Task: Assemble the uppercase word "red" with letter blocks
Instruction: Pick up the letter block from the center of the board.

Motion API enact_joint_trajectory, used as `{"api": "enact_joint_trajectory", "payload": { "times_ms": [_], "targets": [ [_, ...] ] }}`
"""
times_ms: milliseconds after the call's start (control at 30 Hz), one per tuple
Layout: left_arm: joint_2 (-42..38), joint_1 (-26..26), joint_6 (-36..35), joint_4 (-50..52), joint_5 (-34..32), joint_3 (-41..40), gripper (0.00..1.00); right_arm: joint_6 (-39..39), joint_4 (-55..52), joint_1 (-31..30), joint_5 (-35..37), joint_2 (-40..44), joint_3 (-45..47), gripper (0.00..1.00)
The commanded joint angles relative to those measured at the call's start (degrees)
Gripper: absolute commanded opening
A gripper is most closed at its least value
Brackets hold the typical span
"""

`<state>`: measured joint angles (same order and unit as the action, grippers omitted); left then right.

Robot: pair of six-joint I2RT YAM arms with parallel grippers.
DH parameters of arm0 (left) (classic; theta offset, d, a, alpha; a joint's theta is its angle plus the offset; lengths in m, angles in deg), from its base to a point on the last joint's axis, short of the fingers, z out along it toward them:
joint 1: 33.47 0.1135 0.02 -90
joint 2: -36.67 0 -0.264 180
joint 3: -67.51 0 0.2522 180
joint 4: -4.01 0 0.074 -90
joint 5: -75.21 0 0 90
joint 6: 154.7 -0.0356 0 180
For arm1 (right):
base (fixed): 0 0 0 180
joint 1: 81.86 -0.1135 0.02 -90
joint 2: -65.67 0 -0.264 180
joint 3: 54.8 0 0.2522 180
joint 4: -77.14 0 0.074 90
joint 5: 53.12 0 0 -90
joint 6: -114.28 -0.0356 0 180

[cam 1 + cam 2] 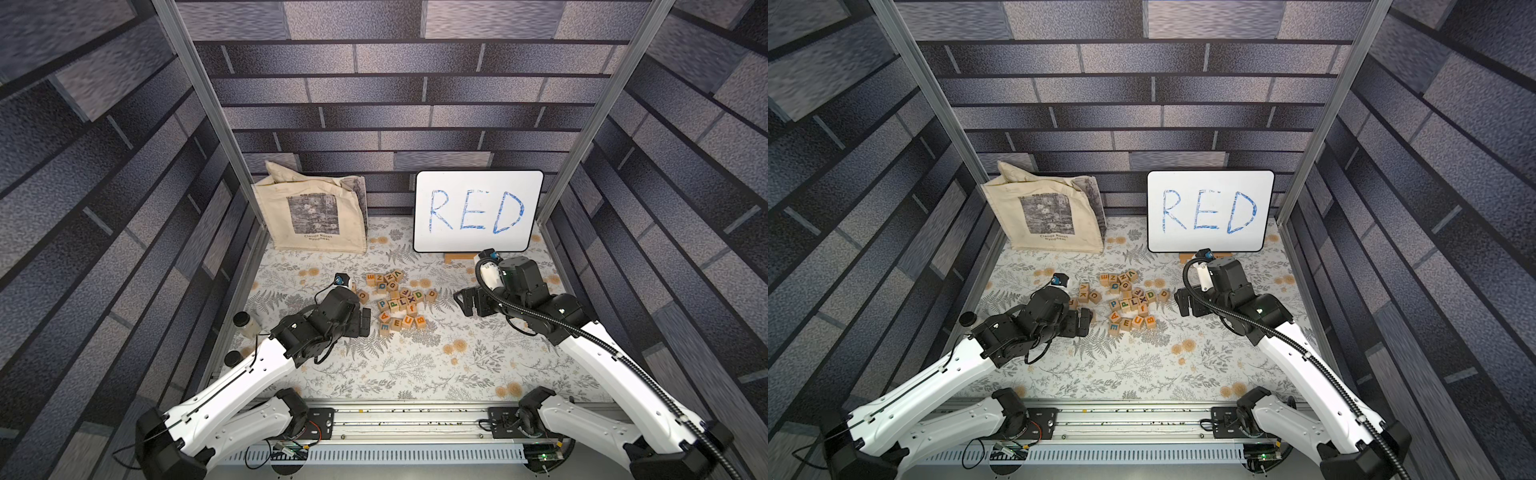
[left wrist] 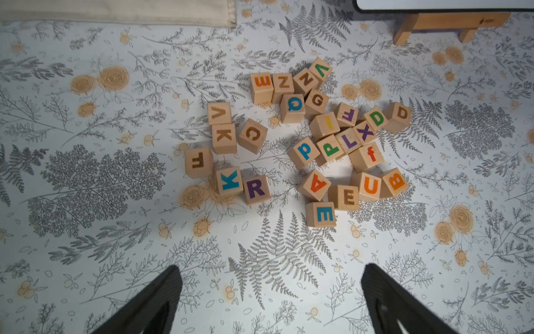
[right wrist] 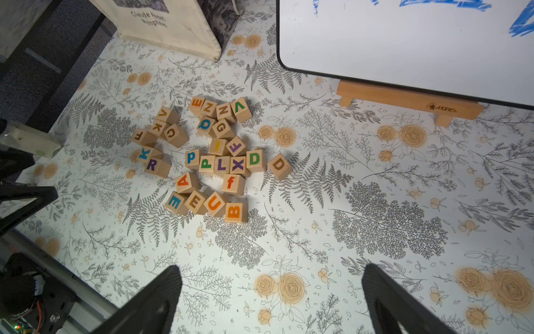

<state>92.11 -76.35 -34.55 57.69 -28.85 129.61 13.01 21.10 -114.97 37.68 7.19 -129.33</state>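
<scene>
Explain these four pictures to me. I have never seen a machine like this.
Two white-and-black robot arms are mounted at the near edge of a table with a flowered cover. Two pictures look down on the whole scene from above. The other two come from a camera on each arm's wrist, which is why dark fingers show in them. The left hand and right hand are both open and hold nothing. Between them lies a loose heap of wooden letter blocks, among them a purple R. At the back stand a white board with RED written in blue and a cloth bag.
</scene>
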Motion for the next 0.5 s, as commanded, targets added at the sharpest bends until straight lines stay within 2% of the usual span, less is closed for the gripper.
{"api": "enact_joint_trajectory", "payload": {
  "times_ms": [0, 200, 467],
  "targets": [
    [2.2, -1.6, 5.8, 5.6, -1.9, 2.7, 1.00, -1.9, -3.3, -3.4, 2.2, -2.3, -3.6, 1.00],
    [6.2, -2.9, 9.7, 7.0, -0.5, 3.5, 1.00, -5.1, -3.6, -8.0, 1.0, -5.2, -4.7, 1.00],
    [11.7, -1.9, 15.7, 11.5, -3.9, 5.3, 1.00, -9.1, -2.3, -11.8, -0.8, -6.5, -2.8, 1.00]
  ]
}}
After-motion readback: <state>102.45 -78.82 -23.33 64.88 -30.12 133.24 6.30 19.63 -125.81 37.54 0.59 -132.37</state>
